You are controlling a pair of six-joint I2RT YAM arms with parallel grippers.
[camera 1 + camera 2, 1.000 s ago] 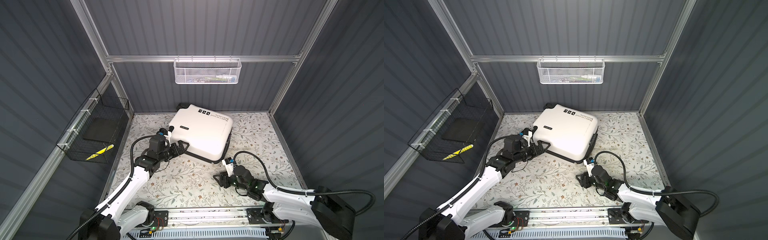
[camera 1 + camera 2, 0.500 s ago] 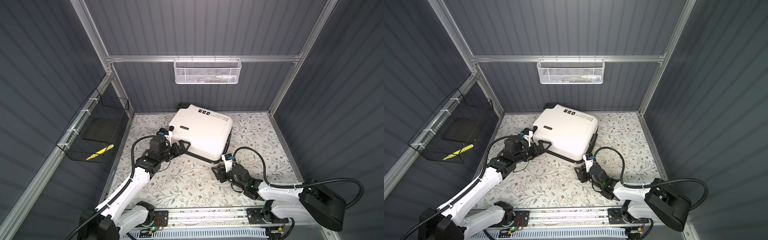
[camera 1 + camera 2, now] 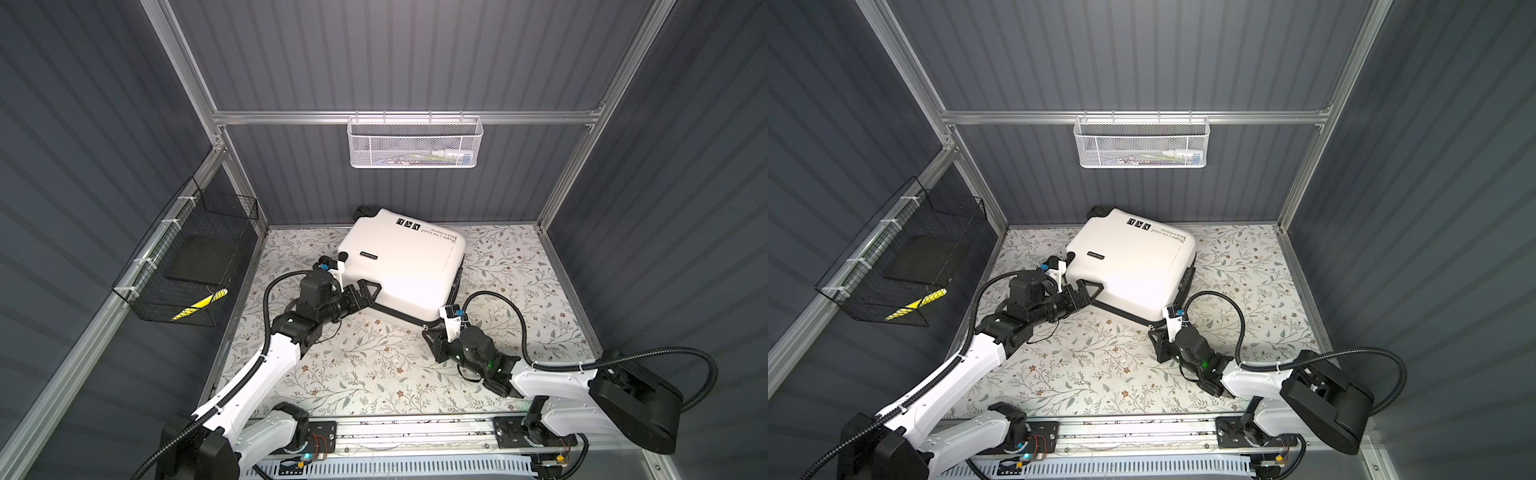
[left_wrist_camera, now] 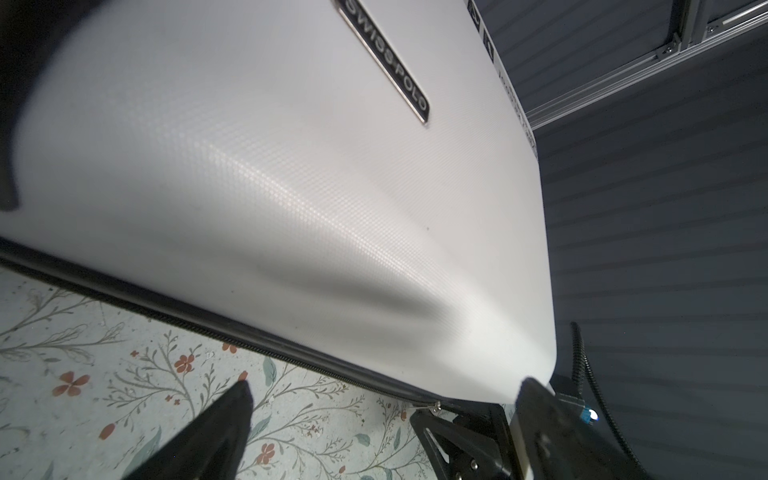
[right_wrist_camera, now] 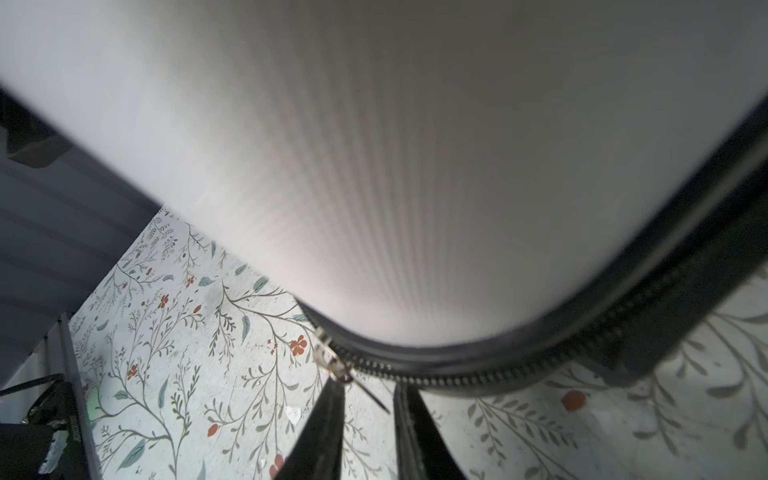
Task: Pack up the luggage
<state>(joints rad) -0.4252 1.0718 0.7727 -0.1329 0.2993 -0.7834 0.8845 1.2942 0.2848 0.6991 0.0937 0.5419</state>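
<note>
left hand spread at luggage edge | right hand narrowed at zipper, hold unclear

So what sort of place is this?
Probably a robot test booth dressed as a closet: grey panelled walls on an aluminium frame, two robot arms on a front rail, and a white suitcase below a white mesh basket.

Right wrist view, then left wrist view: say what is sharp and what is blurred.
Right wrist view: the luggage is soft, with striped reflections; the zipper pull and floral mat are sharper. Left wrist view: its weave and badge are crisp.
</note>
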